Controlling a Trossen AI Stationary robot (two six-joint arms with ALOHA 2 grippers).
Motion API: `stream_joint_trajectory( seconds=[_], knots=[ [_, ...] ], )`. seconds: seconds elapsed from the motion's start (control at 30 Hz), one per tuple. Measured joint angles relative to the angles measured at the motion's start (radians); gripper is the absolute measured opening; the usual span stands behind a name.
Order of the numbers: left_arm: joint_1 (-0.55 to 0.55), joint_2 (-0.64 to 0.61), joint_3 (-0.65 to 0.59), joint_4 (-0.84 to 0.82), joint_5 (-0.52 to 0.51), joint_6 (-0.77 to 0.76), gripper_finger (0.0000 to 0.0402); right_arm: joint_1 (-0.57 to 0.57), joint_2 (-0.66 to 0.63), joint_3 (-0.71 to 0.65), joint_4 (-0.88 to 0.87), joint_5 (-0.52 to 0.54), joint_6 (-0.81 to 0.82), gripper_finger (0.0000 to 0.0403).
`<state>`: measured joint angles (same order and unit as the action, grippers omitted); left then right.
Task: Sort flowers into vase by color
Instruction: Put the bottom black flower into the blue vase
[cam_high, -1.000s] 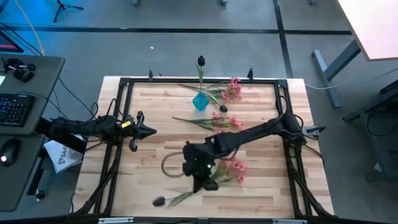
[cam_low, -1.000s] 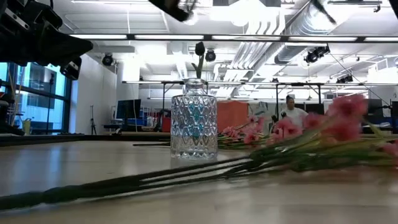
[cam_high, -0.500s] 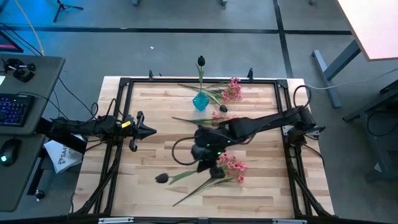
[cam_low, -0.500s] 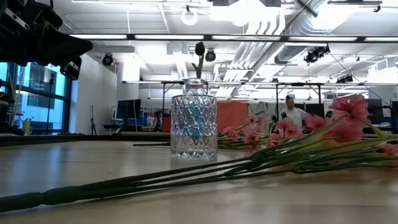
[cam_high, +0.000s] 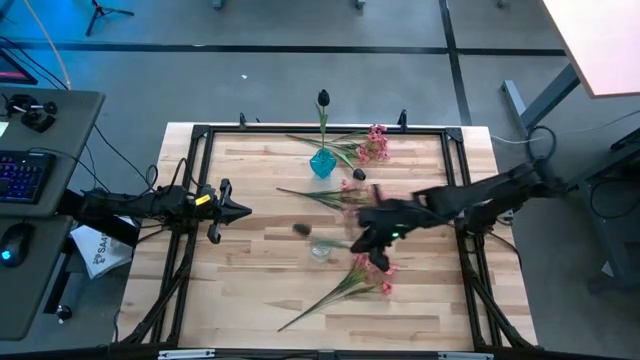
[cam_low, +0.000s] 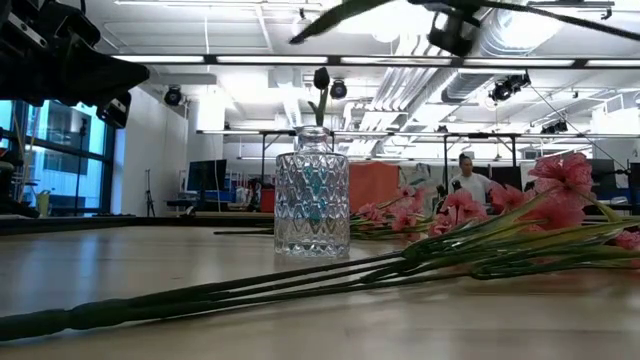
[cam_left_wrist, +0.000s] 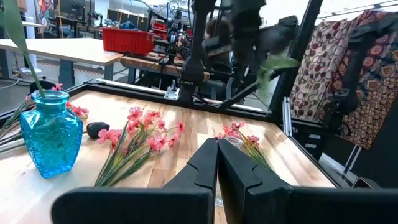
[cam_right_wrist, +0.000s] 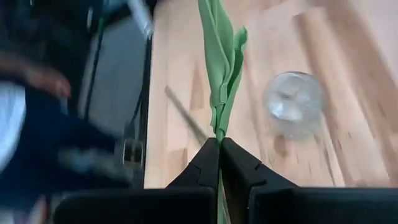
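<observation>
My right gripper (cam_high: 368, 238) hangs above the middle of the table, shut on a black-bud flower (cam_high: 300, 229). Its green stem and leaf (cam_right_wrist: 222, 56) reach out past the fingers, above a clear glass vase (cam_high: 320, 250). A blue vase (cam_high: 322, 160) at the far edge holds another black bud (cam_high: 323, 98). Pink sprays (cam_high: 372, 145) lie on the table near the blue vase, in the middle (cam_high: 350, 192) and near the front (cam_high: 365, 275). One black bud (cam_left_wrist: 97, 129) lies by the blue vase. My left gripper (cam_high: 238, 210) waits shut at the left side. My right gripper pinches the flower's green stem at the base of a leaf (cam_right_wrist: 218, 132) between its two fingers. The fingers slant downward from the table's right side. The flower is lifted clear of the table and sticks out beyond the fingers toward the left, bud end leading.
A black frame (cam_high: 200, 180) runs around the wooden tabletop. The pink spray at the front stretches its long stems (cam_low: 250, 290) toward the near left. A desk with a keyboard (cam_high: 25, 175) stands beyond the left edge.
My right gripper has risen and pulled back from the near middle of the table toward the right edge, rolling its wrist. The black-bud flower has come up off the table with it, and its bud has swung from the near left to above the middle.
</observation>
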<state>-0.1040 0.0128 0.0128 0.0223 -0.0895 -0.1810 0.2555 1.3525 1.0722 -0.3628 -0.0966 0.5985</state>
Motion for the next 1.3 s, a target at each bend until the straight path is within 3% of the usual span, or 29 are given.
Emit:
stream_joint_trajectory(
  seconds=[0.13, 0.3, 0.43, 0.53, 0.63, 0.73, 1.0, 1.3],
  knots=[
    [0.0, 0.0, 0.0, 0.0, 0.0, 0.0, 0.0001, 0.011, -0.142, -0.242, 0.399, 0.183, 0.103, 0.0],
    [0.0, 0.0, 0.0, 0.0, 0.0, 0.0, 0.0001, -0.04, -0.155, -0.449, 1.045, 0.357, -0.166, 0.0],
    [0.0, 0.0, 0.0, 0.0, 0.0, 0.0, 0.0001, -0.166, -0.083, -0.52, 1.399, 0.35, -0.352, 0.0],
    [0.0, 0.0, 0.0, 0.0, 0.0, 0.0, 0.0001, -0.277, -0.013, -0.51, 1.576, 0.263, -0.39, 0.0],
    [0.0, 0.0, 0.0, 0.0, 0.0, 0.0, 0.0001, -0.391, 0.061, -0.464, 1.653, 0.129, -0.408, 0.0],
    [0.0, 0.0, 0.0, 0.0, 0.0, 0.0, 0.0001, -0.487, 0.128, -0.402, 1.658, 0.077, -0.393, 0.0],
    [0.0, 0.0, 0.0, 0.0, 0.0, 0.0, 0.0001, -0.625, 0.293, -0.234, 1.645, 0.063, -0.409, 0.0],
    [0.0, 0.0, 0.0, 0.0, 0.0, 0.0, 0.0001, -0.667, 0.452, -0.098, 1.551, 0.062, -0.424, 0.0]
  ],
)
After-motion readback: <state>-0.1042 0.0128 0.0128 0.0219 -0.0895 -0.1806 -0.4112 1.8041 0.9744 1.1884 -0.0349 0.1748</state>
